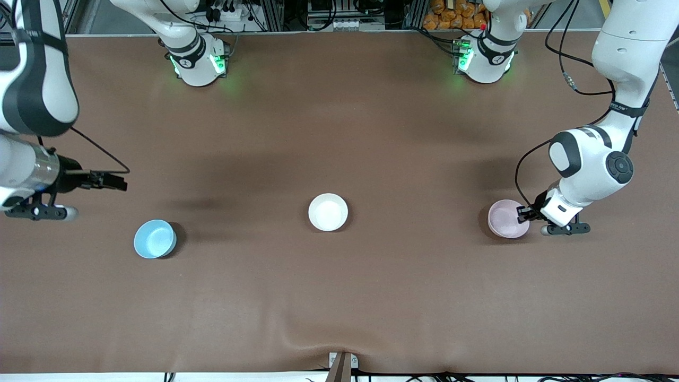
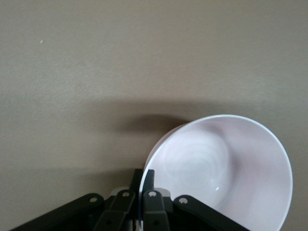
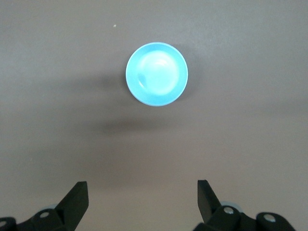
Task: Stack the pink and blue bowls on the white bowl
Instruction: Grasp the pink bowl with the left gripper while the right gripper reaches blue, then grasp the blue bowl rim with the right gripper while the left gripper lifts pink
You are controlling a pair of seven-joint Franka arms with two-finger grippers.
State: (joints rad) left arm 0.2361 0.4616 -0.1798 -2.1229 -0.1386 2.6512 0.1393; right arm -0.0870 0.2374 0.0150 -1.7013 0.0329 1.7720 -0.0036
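Left gripper (image 1: 525, 214) pinched on pink bowl (image 1: 506, 218) rim, toward left arm's end of worktop (image 1: 339, 297). Right gripper (image 3: 142, 202) spread wide, above worktop near blue bowl (image 1: 154, 239). White bowl (image 1: 328, 211) between bowls, untouched.

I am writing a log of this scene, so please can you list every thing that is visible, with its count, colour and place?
Pink bowl: one, pale pink, on the table toward the left arm's end, its rim pinched by the left gripper.
White bowl: one, white, on the table about midway between the other two bowls.
Blue bowl: one, light blue, toward the right arm's end, slightly nearer to the front camera than the white bowl, untouched.
Table: one, brown cover.
Left gripper: one, black fingers, shut on the pink bowl's rim.
Right gripper: one, black fingers, open, above the table near the blue bowl, touching nothing.
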